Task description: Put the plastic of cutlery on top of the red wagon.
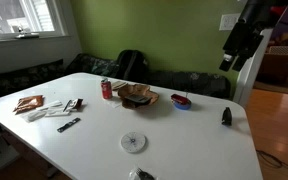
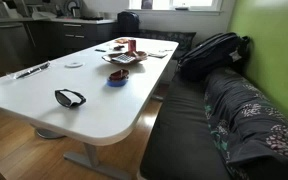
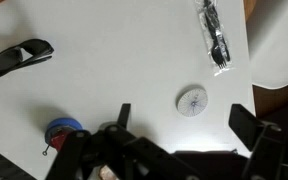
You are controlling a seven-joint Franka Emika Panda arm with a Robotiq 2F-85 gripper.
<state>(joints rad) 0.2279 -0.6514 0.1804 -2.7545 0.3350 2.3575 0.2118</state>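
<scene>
The plastic of cutlery (image 3: pixel 214 35) is a long clear packet with dark contents, lying flat on the white table at the upper right of the wrist view. It also shows in both exterior views (image 2: pixel 31 71), at the table's near edge (image 1: pixel 141 175). The red wagon (image 3: pixel 62 131) with blue parts stands at the lower left of the wrist view, and on the table in both exterior views (image 1: pixel 181 101) (image 2: pixel 117 77). My gripper (image 3: pixel 184 125) is open and empty, high above the table (image 1: pixel 229 58), apart from both.
A round white disc (image 3: pixel 192 101) lies between the packet and the wagon. Dark sunglasses (image 3: pixel 19 57) lie near the table's end. A red soda can (image 1: pixel 106 88), a brown basket (image 1: pixel 136 95) and white packets (image 1: pixel 59 110) sit farther along. A dark bench (image 2: pixel 224 120) runs beside the table.
</scene>
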